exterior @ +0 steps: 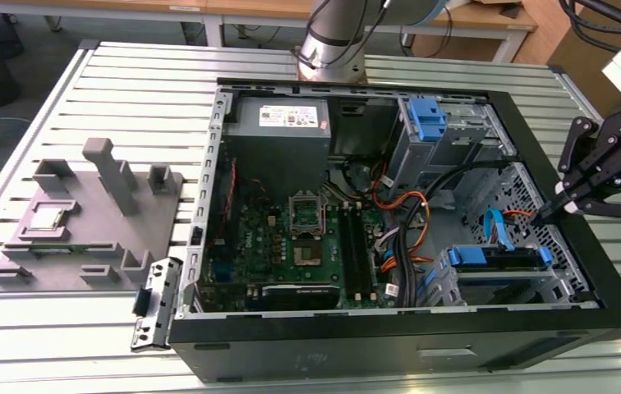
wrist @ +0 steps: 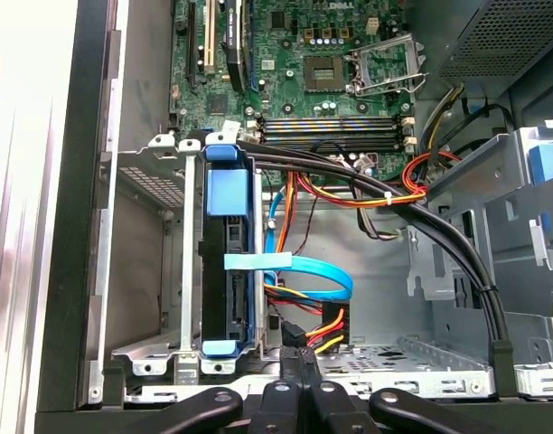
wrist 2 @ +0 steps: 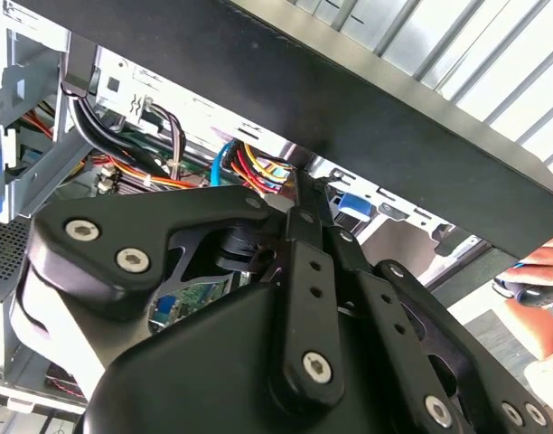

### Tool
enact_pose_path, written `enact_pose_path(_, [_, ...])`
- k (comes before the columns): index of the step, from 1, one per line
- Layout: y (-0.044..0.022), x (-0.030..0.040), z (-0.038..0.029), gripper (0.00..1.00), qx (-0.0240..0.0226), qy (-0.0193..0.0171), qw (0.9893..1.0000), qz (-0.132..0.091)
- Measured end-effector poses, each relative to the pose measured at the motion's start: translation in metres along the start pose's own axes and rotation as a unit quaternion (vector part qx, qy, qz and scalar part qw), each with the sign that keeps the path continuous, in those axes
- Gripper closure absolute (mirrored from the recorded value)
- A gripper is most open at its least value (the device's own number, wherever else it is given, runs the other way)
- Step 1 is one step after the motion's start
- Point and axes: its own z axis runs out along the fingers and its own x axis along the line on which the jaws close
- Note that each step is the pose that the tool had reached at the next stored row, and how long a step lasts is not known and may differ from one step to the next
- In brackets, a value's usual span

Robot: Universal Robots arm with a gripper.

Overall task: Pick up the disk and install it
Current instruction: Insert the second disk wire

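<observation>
The disk (exterior: 494, 256) sits edge-on in the metal drive cage at the front corner of the open computer case (exterior: 398, 345), on the exterior view's right. Its blue bracket shows along the top. In the first wrist view the disk (wrist: 229, 262) stands in the cage with blue caps at both ends and a blue cable beside it. My gripper (exterior: 565, 205) hangs over the case's rim just beyond the cage, apart from the disk. Its fingers are shut with nothing between them, as both wrist views show (wrist: 299, 360) (wrist 2: 304, 194).
Bundled cables (exterior: 420, 213) cross the case beside the cage. A blue latch piece (exterior: 425, 119) sits in the upper bay next to the power supply (exterior: 278, 119). A grey fixture (exterior: 91, 222) and a silver metal bracket (exterior: 155, 304) lie on the slatted table. A person's hand (wrist 2: 538, 280) shows.
</observation>
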Motion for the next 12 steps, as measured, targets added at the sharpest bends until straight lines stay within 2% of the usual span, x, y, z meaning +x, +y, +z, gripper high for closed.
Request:
enact_pose_path(4, [0.0, 0.0, 0.0, 0.89, -0.0001, 0.0002, 1.0, 0.0])
enact_pose_path(5, [0.0, 0.0, 0.0, 0.83, -0.0001, 0.0003, 1.0, 0.0])
enact_pose_path(6, [0.0, 0.0, 0.0, 0.83, -0.0001, 0.0003, 1.0, 0.0])
enact_pose_path(8, [0.0, 0.0, 0.0, 0.71, -0.0001, 0.0004, 1.0, 0.0])
enact_pose_path(9, [0.0, 0.0, 0.0, 0.71, -0.0001, 0.0005, 1.0, 0.0])
enact_pose_path(10, [0.0, 0.0, 0.0, 0.64, -0.0001, 0.0005, 1.0, 0.0])
enact_pose_path(12, [-0.0002, -0.0001, 0.0006, 0.64, -0.0001, 0.0008, 1.0, 0.0])
